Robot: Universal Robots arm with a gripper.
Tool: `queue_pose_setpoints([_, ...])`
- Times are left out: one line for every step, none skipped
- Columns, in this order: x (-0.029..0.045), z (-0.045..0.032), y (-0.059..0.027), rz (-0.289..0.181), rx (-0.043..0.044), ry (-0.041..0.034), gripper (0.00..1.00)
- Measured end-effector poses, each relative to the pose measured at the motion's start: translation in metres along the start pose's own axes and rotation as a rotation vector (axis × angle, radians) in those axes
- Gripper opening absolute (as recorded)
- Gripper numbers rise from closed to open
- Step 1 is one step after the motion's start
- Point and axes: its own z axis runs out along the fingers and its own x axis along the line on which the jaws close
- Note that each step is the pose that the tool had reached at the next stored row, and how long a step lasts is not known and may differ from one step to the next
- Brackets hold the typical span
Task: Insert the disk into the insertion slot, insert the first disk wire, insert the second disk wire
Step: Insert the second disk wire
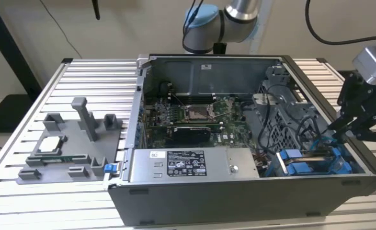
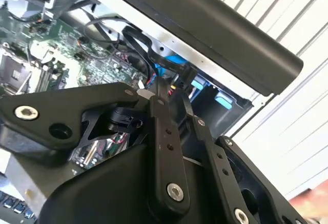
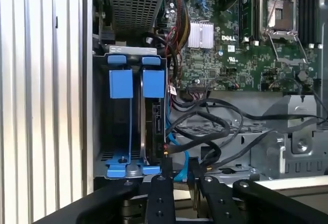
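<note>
In the insertion slot (image 3: 117,149), the lane beside the case wall (image 3: 88,106) looks open to me below its blue tabs (image 3: 121,83); the next lane is taken by the disk (image 3: 155,121); black cables (image 3: 205,124) loop just beside it, crowding that side; a blue cable (image 3: 179,155) crosses near my gripper (image 3: 180,172); the power supply box (image 3: 136,6) blocks beyond the tabs.

The arm (image 1: 229,19) is arching toward the exterior view's right; its claw (image 1: 333,136) is hanging below the wrist, pointing downward.

a ribbed metal worktop (image 1: 85,76) lies under the jaws, evenly lit; well apart from them stand a pale wall (image 1: 136,24) and a black post (image 1: 9,48).
</note>
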Motion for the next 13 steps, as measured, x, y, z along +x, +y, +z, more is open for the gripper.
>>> queue_pose_setpoints([0.002,-0.0005,-0.0007,0.0,-0.0005,-0.0069,1.0])
queue_pose_setpoints([0.0042,-0.001,-0.0013,0.0,-0.0011,-0.0118,1.0])
queue_pose_setpoints([0.0065,-0.0015,-0.0019,-0.001,-0.0021,-0.0156,1.0])
queue_pose_setpoints([0.0091,-0.0021,-0.0024,0.0,-0.0033,-0.0199,1.0])
queue_pose_setpoints([0.0117,-0.0027,-0.003,-0.001,-0.0042,-0.0242,1.0])
queue_pose_setpoints([0.0145,-0.0029,-0.0036,-0.001,-0.0051,-0.0297,1.0])
queue_pose_setpoints([0.017,-0.003,-0.0043,-0.001,-0.0057,-0.0364,1.0])
queue_pose_setpoints([0.0192,-0.0029,-0.0049,-0.001,-0.006,-0.0439,1.0])
queue_pose_setpoints([0.0209,-0.0025,-0.0058,-0.002,-0.0062,-0.0513,1.0])
queue_pose_setpoints([0.022,-0.002,-0.0067,-0.002,-0.0064,-0.0596,1.0])
queue_pose_setpoints([0.0227,-0.0016,-0.0077,-0.003,-0.0067,-0.0698,1.0])
queue_pose_setpoints([0.0234,-0.0011,-0.0088,-0.004,-0.007,-0.0805,1.0])
queue_pose_setpoints([0.0241,-0.0006,-0.0098,-0.004,-0.0073,-0.089,1.0])
